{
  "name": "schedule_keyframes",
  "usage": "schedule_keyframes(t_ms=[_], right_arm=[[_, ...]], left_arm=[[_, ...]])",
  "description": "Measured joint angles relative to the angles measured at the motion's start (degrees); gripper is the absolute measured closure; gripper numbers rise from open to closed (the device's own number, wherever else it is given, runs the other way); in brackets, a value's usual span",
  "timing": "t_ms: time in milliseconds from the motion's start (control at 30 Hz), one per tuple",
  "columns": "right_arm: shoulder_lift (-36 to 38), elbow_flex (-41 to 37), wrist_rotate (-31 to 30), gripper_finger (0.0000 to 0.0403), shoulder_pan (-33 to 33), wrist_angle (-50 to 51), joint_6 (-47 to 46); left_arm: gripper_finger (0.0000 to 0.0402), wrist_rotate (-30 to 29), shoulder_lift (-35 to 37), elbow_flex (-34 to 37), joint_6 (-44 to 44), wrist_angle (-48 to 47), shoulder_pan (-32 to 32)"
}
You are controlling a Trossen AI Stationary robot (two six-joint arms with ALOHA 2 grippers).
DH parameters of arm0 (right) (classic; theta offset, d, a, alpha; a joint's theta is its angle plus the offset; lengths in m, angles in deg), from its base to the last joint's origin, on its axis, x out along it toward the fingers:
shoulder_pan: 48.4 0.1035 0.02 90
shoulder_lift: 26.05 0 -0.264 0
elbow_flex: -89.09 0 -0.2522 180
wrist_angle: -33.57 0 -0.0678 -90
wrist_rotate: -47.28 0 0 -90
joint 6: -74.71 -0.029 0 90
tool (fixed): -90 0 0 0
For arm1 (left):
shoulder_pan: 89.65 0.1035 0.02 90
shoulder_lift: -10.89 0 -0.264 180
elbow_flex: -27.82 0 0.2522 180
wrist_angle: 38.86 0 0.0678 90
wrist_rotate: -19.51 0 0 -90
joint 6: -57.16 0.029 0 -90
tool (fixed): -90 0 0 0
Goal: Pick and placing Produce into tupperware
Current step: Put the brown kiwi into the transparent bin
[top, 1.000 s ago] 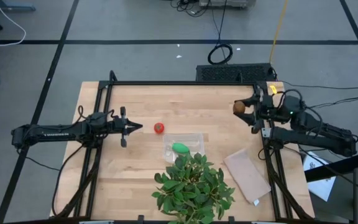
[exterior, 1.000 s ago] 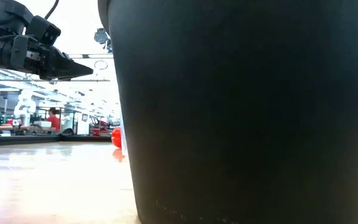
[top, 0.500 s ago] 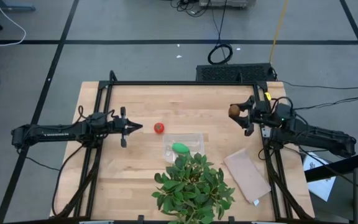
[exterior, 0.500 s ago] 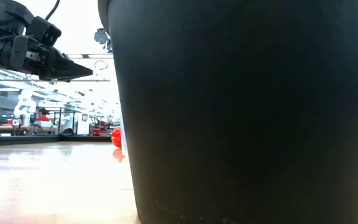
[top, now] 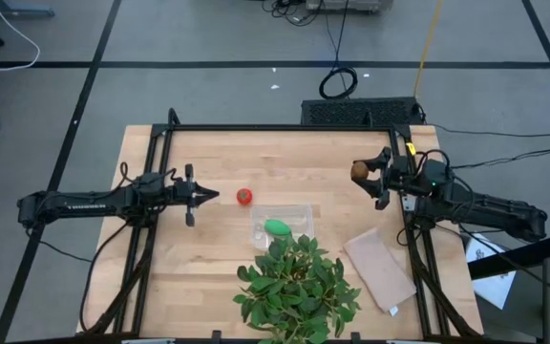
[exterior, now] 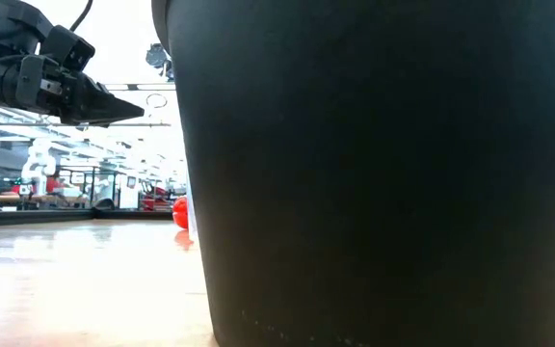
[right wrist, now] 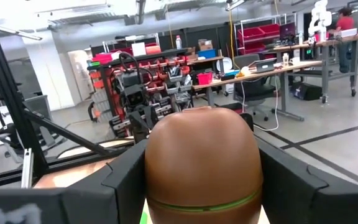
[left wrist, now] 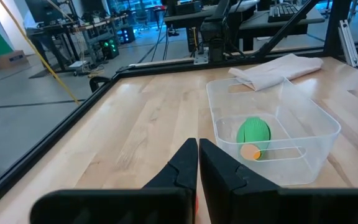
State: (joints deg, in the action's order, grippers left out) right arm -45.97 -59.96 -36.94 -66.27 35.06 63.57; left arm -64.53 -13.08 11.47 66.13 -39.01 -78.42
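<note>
While kiwi rides high: risk is a drop.
R gripper (top: 370, 175): clamped on kiwi (top: 360, 170), far right of counter (top: 218, 153).
L gripper (top: 212, 196): fingers together, idle beside tomato (top: 243, 197).
Tub (top: 282, 224): mid-counter, green piece (top: 276, 227) inside.
Danger: round kiwi slips or rolls off; plant (top: 298, 287) crowds tub.

Red tomato (top: 243, 197); bright green piece (top: 276, 227) in clear tupperware (top: 300, 212); brown kiwi ball (top: 360, 170); tan sheet (top: 380, 268).
</note>
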Motion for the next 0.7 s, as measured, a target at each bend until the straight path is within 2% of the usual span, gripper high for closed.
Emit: schedule_keyframes(t_ms=[233, 700], right_arm=[[-4.44, 0.22, 1.42, 0.0168, -0.80, -5.71, 0.24], [-25.10, 9.49, 10.75, 0.0168, -1.64, -9.38, 0.45]], left_arm=[[0.0380, 0.00, 0.00, 0.00, 0.15, 0.02, 0.00], [0.0380, -0.02, 0.00, 0.00, 1.09, 0.42, 0.00]])
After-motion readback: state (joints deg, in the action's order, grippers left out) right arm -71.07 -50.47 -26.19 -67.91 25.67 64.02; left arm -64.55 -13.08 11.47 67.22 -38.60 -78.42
